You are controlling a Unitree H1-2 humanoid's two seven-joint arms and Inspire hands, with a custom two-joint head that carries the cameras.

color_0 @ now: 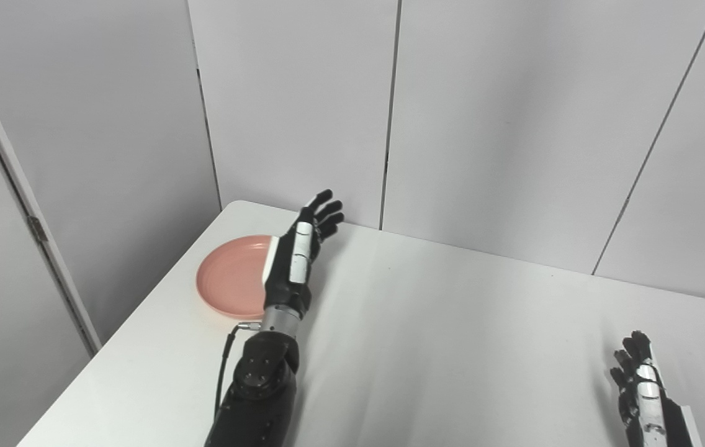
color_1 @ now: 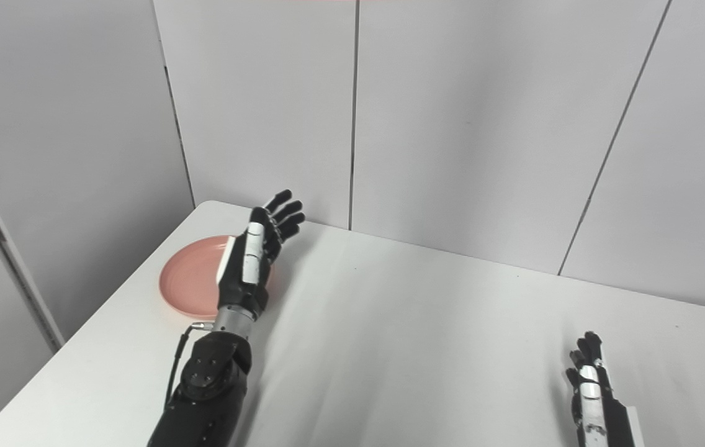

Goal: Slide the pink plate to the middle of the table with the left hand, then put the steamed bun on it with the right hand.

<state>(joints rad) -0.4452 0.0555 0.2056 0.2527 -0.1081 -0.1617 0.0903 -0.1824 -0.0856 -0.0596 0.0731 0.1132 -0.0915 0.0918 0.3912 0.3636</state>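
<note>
A round pink plate (color_0: 231,276) lies near the table's far left corner, also in the right eye view (color_1: 188,279). My left hand (color_0: 300,251) is open with its fingers stretched out, raised over the plate's right edge and hiding part of it; I cannot tell whether it touches the plate. My right hand (color_0: 638,385) is open and empty, low at the front right of the table, also in the right eye view (color_1: 588,379). I see no steamed bun, only a sliver of something pale at the right eye view's bottom right corner.
The white table (color_0: 452,335) runs from the far left corner toward the right. Grey partition walls (color_0: 483,124) stand close behind it and along its left side. The table's left edge falls away beside the plate.
</note>
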